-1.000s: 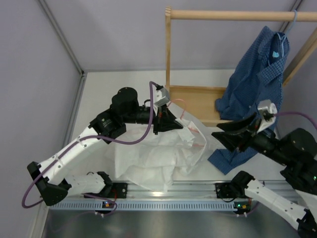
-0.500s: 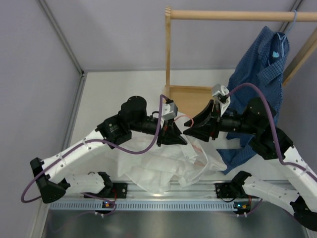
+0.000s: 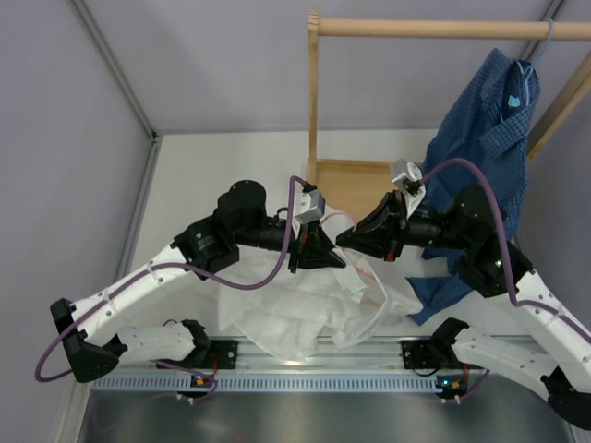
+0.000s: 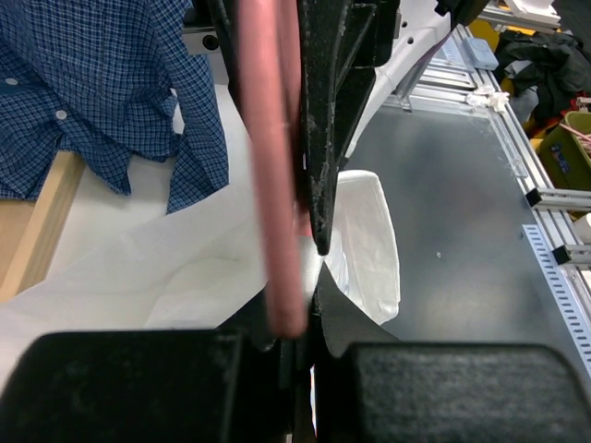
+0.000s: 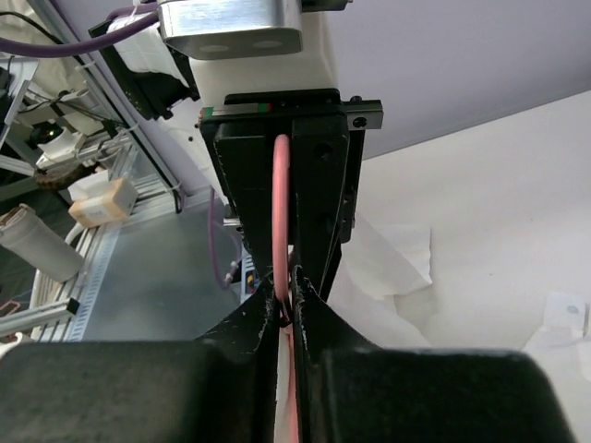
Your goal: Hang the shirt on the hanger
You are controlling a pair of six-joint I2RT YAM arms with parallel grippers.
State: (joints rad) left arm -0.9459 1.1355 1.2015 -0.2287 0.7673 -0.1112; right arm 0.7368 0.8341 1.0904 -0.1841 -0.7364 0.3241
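The pink wire hanger (image 3: 344, 221) is held in the air between both grippers above the white shirt (image 3: 305, 300), which lies crumpled on the table with part of it hanging from the hanger. My left gripper (image 3: 332, 251) is shut on the hanger wire (image 4: 273, 185). My right gripper (image 3: 347, 242) faces it tip to tip and is shut on the same wire (image 5: 282, 212). The shirt also shows below the left gripper (image 4: 185, 268) and beside the right gripper (image 5: 392, 268). Most of the hanger's frame is hidden by the grippers and the fabric.
A dark blue checked shirt (image 3: 480, 138) hangs on a light blue hanger (image 3: 547, 41) from the wooden rack (image 3: 313, 101) at the back right, its hem reaching the table. The rack's wooden base (image 3: 360, 185) lies just behind the grippers. The aluminium rail (image 3: 314, 380) runs along the near edge.
My right arm has swung left from beside the blue shirt to the hanger and closed on it opposite my left gripper. The left gripper has shifted slightly toward the near rail with the hanger.
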